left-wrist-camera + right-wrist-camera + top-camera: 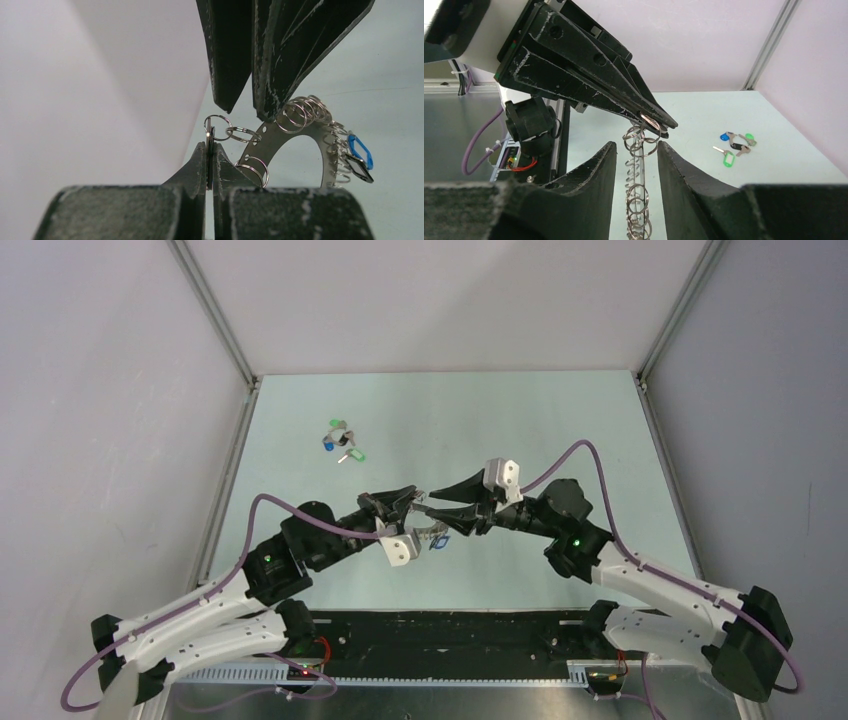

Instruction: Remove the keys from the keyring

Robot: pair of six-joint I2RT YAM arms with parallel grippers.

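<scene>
Only left wrist and top external reveal keyring's [280, 136] blue-tagged key [362, 151].

Legible text, numbers, brands, signs: none in any of the three views. The tags on the loose keys [736, 142] show plain colour only and are too small for any lettering to be made out. The blue tag [361, 150] and the black tag [357, 167] hanging at the keyring [270, 136] show no readable writing.
</scene>
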